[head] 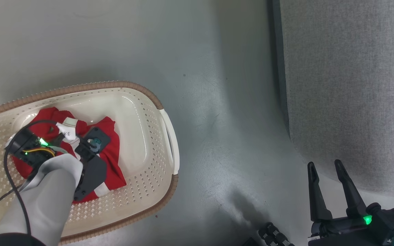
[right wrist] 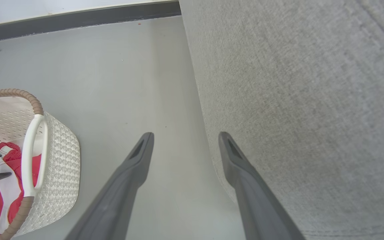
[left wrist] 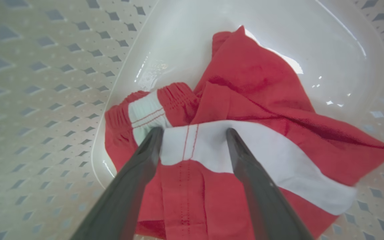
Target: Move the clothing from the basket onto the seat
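Red clothing (left wrist: 252, 96) lies soft and limp in the basket (left wrist: 45, 83), so I aim my left gripper (left wrist: 193, 131), wide open and empty, at its white band (left wrist: 212, 150).

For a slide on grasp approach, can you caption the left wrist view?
Open left pincer, tips at the white band of the red clothing lying in the perforated cream basket.
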